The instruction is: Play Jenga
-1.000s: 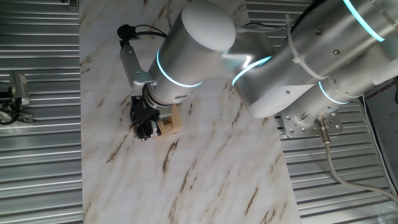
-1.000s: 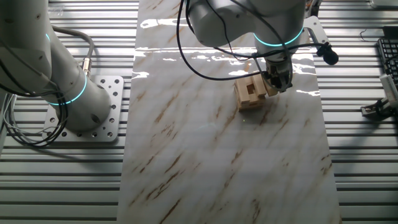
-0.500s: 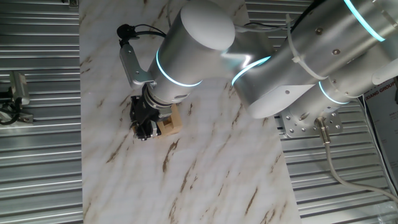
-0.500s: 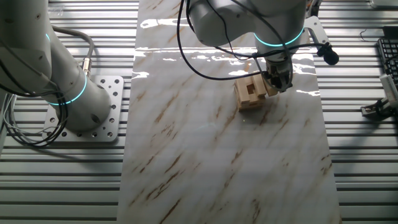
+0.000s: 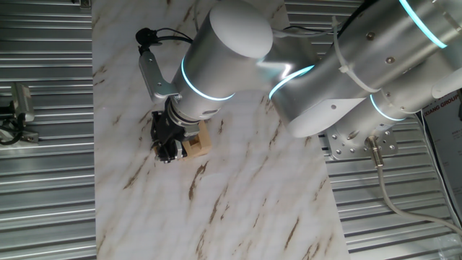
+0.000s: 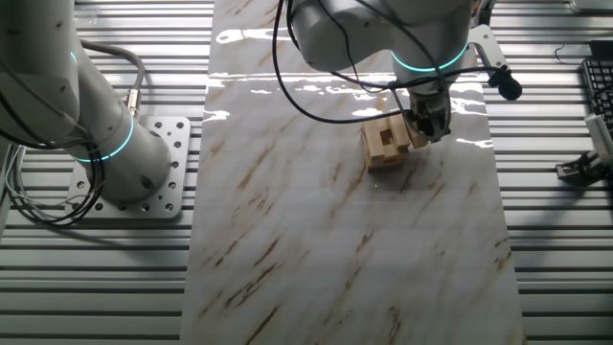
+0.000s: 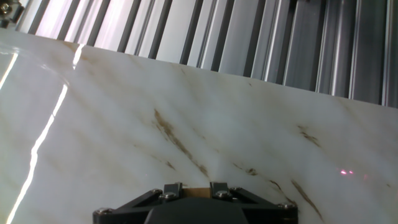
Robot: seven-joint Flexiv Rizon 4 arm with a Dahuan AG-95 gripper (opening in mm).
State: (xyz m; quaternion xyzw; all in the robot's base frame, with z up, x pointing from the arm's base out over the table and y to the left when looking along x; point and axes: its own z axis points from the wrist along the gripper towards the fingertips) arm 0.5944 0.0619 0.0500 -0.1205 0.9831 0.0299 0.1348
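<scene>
The Jenga stack (image 5: 198, 144) is a small, low pile of light tan wooden blocks on the marble-patterned board (image 5: 238, 209). It also shows in the other fixed view (image 6: 383, 144). My black gripper (image 5: 167, 146) is pressed against the stack's side, at its right end in the other fixed view (image 6: 427, 124). In the hand view a tan block (image 7: 195, 190) sits between the two fingers (image 7: 173, 188) at the bottom edge, and my gripper (image 7: 195, 189) looks shut on it. The arm hides much of the stack in one fixed view.
The board lies on a ribbed metal table. The arm's base plate (image 6: 153, 163) is left of the board. A small black camera on a cable (image 6: 506, 86) hangs by the wrist. A keyboard edge (image 6: 600, 96) and a metal fixture (image 5: 18, 108) lie off the board.
</scene>
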